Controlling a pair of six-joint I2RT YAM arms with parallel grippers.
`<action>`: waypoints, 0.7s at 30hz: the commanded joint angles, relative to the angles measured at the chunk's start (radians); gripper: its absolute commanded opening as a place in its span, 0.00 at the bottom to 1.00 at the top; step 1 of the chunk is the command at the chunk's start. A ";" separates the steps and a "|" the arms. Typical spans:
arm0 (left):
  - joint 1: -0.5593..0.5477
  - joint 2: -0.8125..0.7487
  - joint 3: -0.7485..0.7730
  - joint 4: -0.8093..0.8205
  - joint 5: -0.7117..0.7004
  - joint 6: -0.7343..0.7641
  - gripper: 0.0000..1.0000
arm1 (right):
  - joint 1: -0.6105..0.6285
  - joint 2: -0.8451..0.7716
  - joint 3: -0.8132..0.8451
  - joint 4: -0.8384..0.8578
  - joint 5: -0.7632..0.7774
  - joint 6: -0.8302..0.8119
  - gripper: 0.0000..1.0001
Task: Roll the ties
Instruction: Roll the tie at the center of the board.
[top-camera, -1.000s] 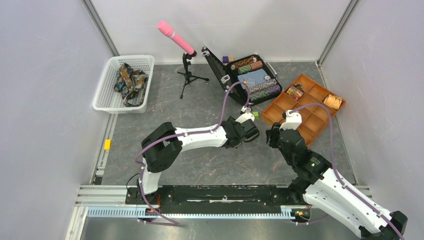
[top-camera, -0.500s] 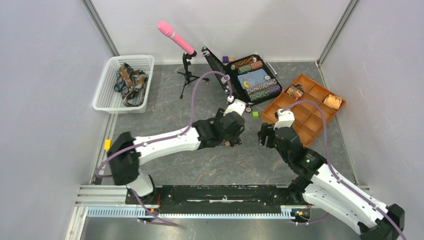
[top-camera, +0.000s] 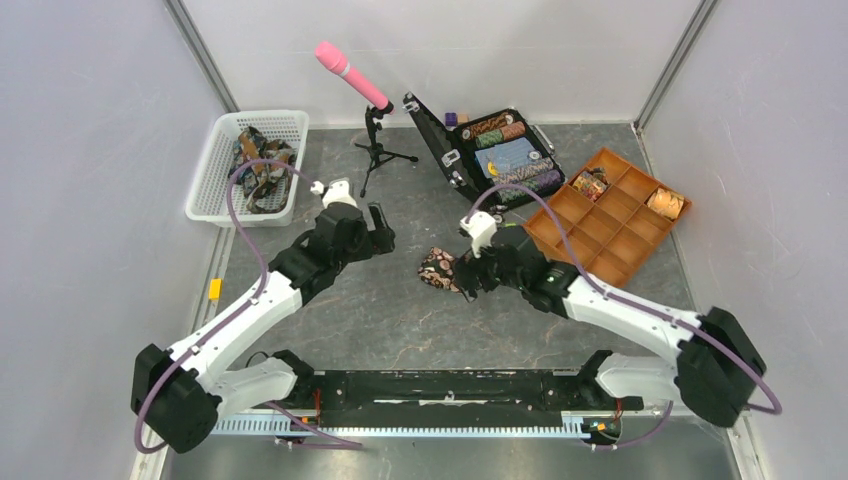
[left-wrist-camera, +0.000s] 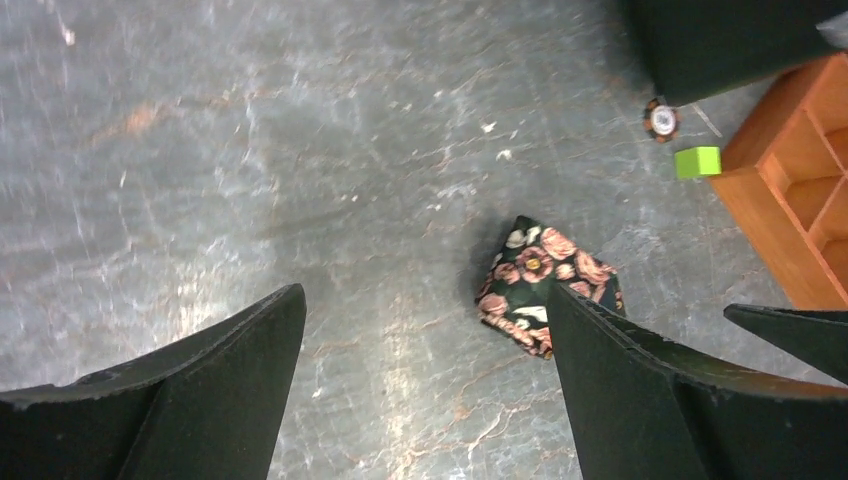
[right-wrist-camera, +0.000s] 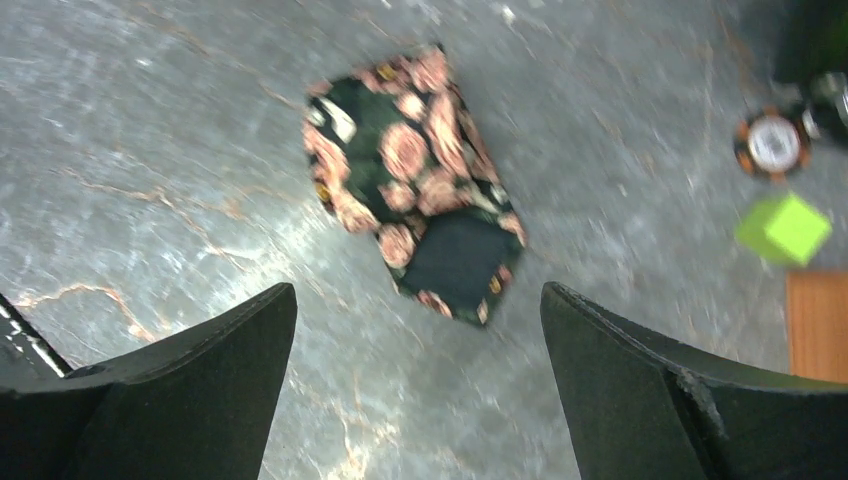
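rolled tie (right-wrist-camera: 405, 175), loose — right gripper (right-wrist-camera: 418, 292) spread wide

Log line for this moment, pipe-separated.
left claw: open, empty | right claw: open, empty | rolled floral tie: on table, by right claw | basket: ties inside

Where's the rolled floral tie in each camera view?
Top external: the tie lies mid-table, near the picture's centre.
Left wrist: the tie is just right of centre, slightly below the middle.
Right wrist: the tie is at centre, in the upper half.
Shared landmark: the orange tray, to the tie's right in all three.
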 joint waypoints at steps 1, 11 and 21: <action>0.109 -0.044 -0.083 0.000 0.148 -0.125 0.96 | 0.060 0.112 0.121 0.137 -0.060 -0.116 0.98; 0.196 -0.110 -0.131 -0.016 0.202 -0.114 0.97 | 0.103 0.330 0.245 0.182 -0.032 -0.176 0.99; 0.217 -0.124 -0.144 -0.021 0.219 -0.103 0.97 | 0.108 0.442 0.324 0.143 0.005 -0.215 0.99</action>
